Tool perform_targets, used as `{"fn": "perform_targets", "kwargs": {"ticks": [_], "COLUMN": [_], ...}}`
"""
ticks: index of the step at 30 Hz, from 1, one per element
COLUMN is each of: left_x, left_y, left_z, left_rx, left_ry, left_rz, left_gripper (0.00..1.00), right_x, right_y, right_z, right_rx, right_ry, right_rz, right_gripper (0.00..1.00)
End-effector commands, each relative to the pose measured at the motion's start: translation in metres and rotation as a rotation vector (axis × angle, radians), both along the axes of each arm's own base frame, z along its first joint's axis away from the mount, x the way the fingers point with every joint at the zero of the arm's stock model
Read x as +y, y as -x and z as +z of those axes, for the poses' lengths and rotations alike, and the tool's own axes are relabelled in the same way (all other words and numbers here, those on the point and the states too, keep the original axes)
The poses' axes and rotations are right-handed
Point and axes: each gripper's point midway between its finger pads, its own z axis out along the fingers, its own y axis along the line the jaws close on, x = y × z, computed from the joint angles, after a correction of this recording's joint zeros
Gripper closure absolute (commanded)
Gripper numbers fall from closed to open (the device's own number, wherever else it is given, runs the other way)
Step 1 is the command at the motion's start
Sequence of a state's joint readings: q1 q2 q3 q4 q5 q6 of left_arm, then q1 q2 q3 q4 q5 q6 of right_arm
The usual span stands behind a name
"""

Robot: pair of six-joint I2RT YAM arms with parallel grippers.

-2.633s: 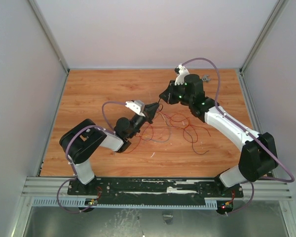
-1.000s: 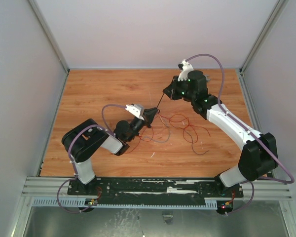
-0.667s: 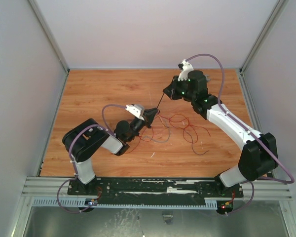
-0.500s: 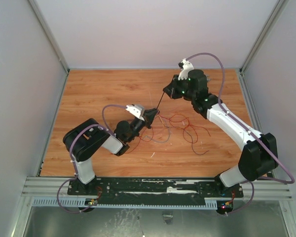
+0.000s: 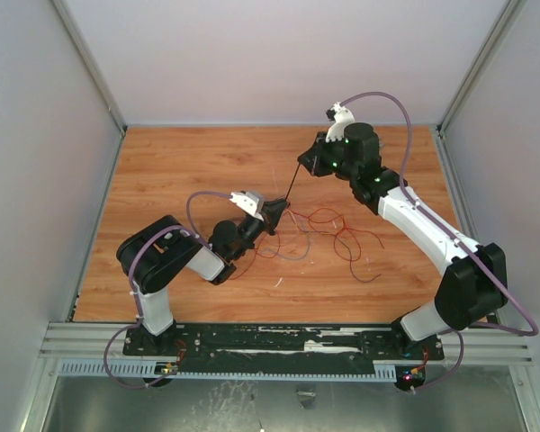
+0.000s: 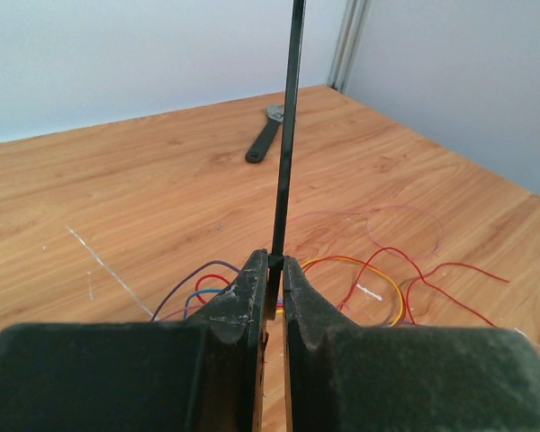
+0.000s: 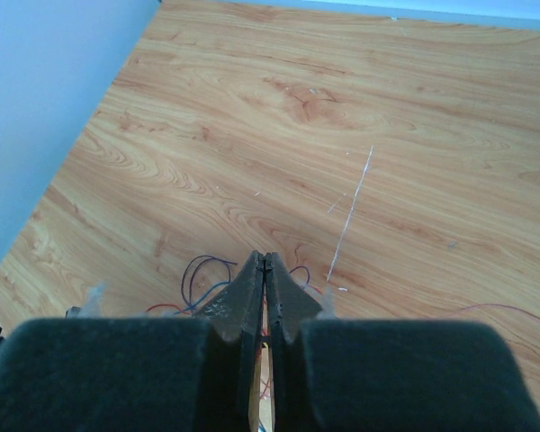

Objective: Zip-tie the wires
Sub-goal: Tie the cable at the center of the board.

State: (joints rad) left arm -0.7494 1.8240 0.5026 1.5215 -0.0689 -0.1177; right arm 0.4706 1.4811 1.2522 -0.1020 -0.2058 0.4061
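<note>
The left fingers [image 6: 263, 281] are nearly closed and pinch the lower end of the tie [image 6: 288, 135], which rises straight up from between them. In the top view the tie slants toward 1 o'clock to the right fingers [image 7: 259, 281], which are pressed fully together on its upper end. The wires [image 5: 337, 229] sprawl on the tabletop [image 5: 180, 171], from under the left fingers out toward 3 o'clock. In the left wrist view, a black tool [image 6: 263, 142] lies on the wood at 12 o'clock, beyond the tie.

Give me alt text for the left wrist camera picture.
The left gripper pinches a thin black zip tie that runs up out of view. Beyond, coloured wires lie on the wooden table, a short black tool farther back.
</note>
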Motion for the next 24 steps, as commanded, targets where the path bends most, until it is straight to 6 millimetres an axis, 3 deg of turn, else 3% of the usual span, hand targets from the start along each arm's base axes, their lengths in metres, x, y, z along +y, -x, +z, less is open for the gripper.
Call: {"fn": "perform_targets", "kwargs": {"ticks": [1, 11, 20, 24], "left_x": [0.002, 0.001, 0.001, 0.001], "left_y": [0.005, 0.005, 0.005, 0.006], "left_z": [-0.018, -0.018, -0.019, -0.018], "left_rx": [0.033, 0.036, 0.039, 0.038], "left_ry": [-0.026, -0.023, -0.02, -0.019], "left_rz": [-0.005, -0.008, -0.009, -0.01], "left_gripper": [1.0, 1.0, 1.0, 1.0], "right_x": [-0.013, -0.016, -0.02, -0.02], "right_y": [-0.014, -0.014, -0.014, -0.013], "right_z": [0.069, 0.076, 0.1, 0.1], "right_rx": [-0.188, -0.202, -0.244, -0.243], "right_ry": [-0.062, -0.064, -0.079, -0.078], "right_rz": [-0.058, -0.067, -0.076, -0.074], "right_gripper": [1.0, 1.0, 1.0, 1.0]}}
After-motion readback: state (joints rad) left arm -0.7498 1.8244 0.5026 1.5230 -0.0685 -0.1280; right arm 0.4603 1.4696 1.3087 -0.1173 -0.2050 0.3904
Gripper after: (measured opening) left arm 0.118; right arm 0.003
